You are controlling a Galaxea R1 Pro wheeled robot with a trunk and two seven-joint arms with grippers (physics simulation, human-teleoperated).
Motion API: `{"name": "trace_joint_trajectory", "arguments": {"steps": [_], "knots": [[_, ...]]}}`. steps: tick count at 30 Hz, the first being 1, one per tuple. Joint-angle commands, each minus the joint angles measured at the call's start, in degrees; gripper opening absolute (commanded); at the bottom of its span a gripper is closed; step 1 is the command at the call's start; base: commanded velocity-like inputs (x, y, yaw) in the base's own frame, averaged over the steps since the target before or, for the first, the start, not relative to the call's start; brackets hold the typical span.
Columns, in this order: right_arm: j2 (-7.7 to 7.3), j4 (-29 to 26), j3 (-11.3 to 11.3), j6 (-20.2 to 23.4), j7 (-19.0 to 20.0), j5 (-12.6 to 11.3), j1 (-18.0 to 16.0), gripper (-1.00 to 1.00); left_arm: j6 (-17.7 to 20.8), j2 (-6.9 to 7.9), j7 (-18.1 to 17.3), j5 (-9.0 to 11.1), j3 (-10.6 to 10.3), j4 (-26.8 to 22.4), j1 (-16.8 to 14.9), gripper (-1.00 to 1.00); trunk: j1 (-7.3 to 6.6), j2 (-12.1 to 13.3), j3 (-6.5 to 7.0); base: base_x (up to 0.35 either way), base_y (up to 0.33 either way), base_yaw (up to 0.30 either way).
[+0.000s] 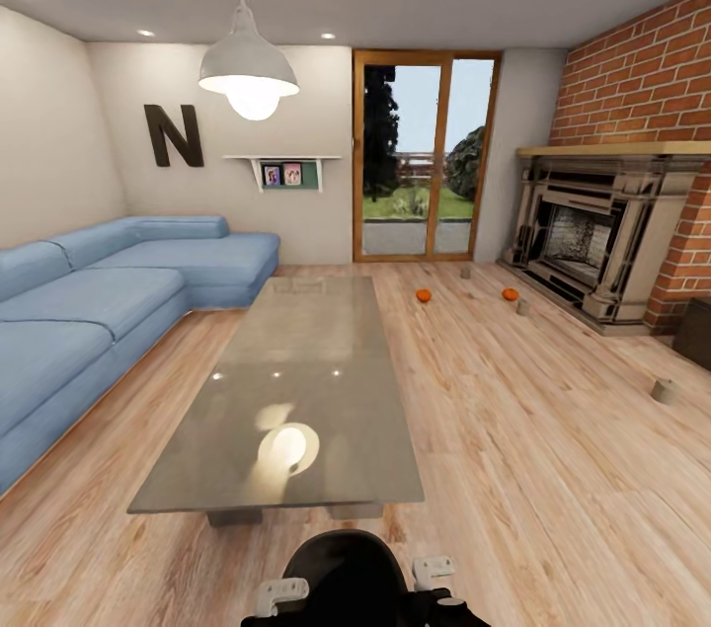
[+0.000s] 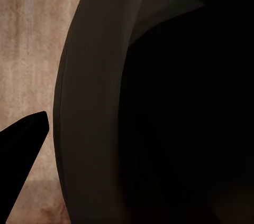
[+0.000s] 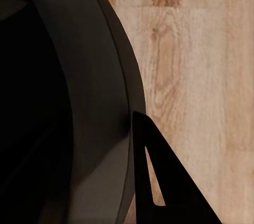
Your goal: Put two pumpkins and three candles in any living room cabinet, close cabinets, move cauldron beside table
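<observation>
The black cauldron (image 1: 346, 570) sits at the bottom of the head view, just short of the glass table's near end. My left gripper (image 1: 281, 596) and right gripper (image 1: 434, 570) clasp its rim from either side. Each wrist view shows the cauldron wall (image 2: 95, 108) (image 3: 100, 92) with one dark outer finger (image 2: 21, 160) (image 3: 159, 182) beside it; the inner fingers are lost in the dark. Two orange pumpkins (image 1: 423, 295) (image 1: 510, 294) lie on the floor before the fireplace. Three beige candles (image 1: 465, 273) (image 1: 522, 307) (image 1: 665, 391) stand on the floor nearby. A dark brown cabinet end (image 1: 695, 331) shows at the right edge.
A long glass-topped table (image 1: 296, 380) runs ahead down the middle. A blue sectional sofa (image 1: 89, 301) lines the left wall. The brick fireplace (image 1: 592, 242) fills the right wall and glass doors (image 1: 425, 158) stand at the back. Open wood floor lies right of the table.
</observation>
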Motion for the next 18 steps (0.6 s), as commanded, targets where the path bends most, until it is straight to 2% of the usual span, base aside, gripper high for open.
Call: {"name": "trace_joint_trajectory", "arguments": {"steps": [1,18], "knots": [[0.0,0.03,1.57,0.33,-0.34,-1.51,-0.02,-1.0,0.04,0.08,0.21,0.38,-0.17,-0.32,-0.08,-1.0,0.22,-0.45,-0.24,0.0,0.0,0.0],[0.0,0.03,1.57,0.33,-0.34,-1.51,-0.04,-1.0,0.04,0.08,0.29,0.38,-0.19,-0.23,-0.08,-1.0,3.95,-7.27,-3.29,0.0,0.0,0.0]]}}
